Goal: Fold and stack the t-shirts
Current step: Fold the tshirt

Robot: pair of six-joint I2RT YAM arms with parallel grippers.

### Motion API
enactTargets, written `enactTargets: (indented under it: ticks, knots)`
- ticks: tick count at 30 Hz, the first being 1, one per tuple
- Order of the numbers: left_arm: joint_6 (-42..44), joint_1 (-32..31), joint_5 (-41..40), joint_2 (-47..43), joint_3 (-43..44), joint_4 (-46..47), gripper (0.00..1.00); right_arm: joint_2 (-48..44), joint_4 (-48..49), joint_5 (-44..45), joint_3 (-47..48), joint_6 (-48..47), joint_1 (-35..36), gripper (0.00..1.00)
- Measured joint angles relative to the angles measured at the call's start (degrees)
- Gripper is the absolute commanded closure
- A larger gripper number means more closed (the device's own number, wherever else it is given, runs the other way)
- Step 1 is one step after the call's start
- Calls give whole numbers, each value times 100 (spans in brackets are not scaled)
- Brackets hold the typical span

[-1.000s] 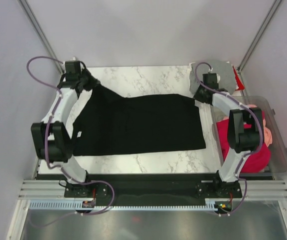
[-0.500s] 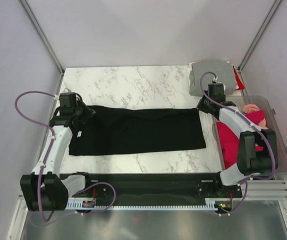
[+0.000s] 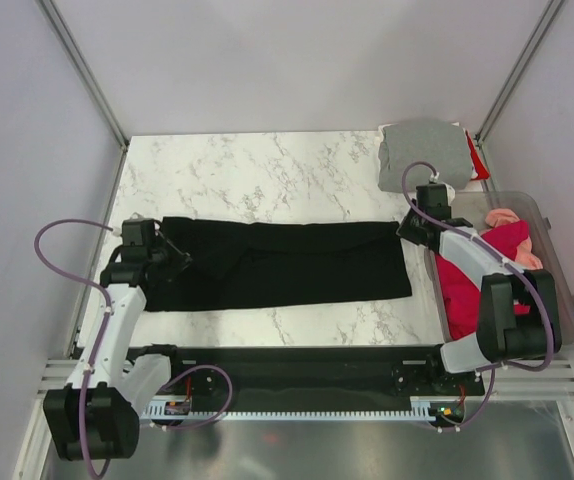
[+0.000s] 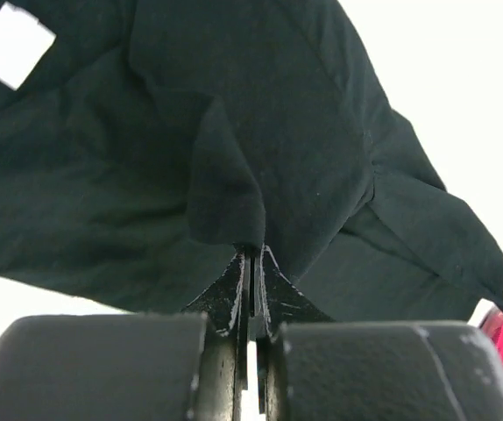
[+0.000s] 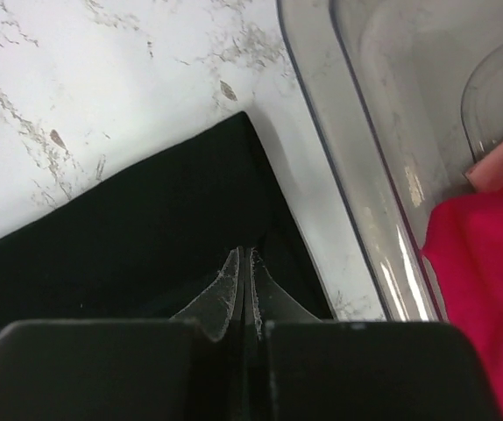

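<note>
Black t-shirt point(image 3: 287, 262) folded nearer, left tool point(image 4: 253, 251) and right tool point(image 5: 244, 254) clamped on it; white label point(image 4: 13, 44) unreadable

Overhead; wrists close (shirt point(image 3: 287, 265) shared)

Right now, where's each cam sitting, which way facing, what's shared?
Top external: above, behind the bases, looking down on the marble table; left arm, right arm show.
Left wrist: looks along the left gripper, shut on the black t-shirt.
Right wrist: looks down past the right gripper, shut on the shirt's edge by the clear tub.
Shared: all three see the black t-shirt.
</note>
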Motion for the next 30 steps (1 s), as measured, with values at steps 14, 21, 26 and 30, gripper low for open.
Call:
enactTargets:
  ticks: [14, 21, 26, 30]
  knots:
    - [-125, 9, 409, -1403, -501, -669, 3, -765, -472, 46, -15, 0, 2, 14]
    - [-120, 9, 431, -33, -398, 203, 10, -155, -254, -293, 474, -111, 831, 16]
    - [-122, 9, 437, 1333, -424, 973, 11, 1073, -37, -452, 649, -221, 1440, 17]
    - [-120, 9, 433, 2312, -326, 1355, 12, 1377, 144, -380, 643, -245, 1440, 18]
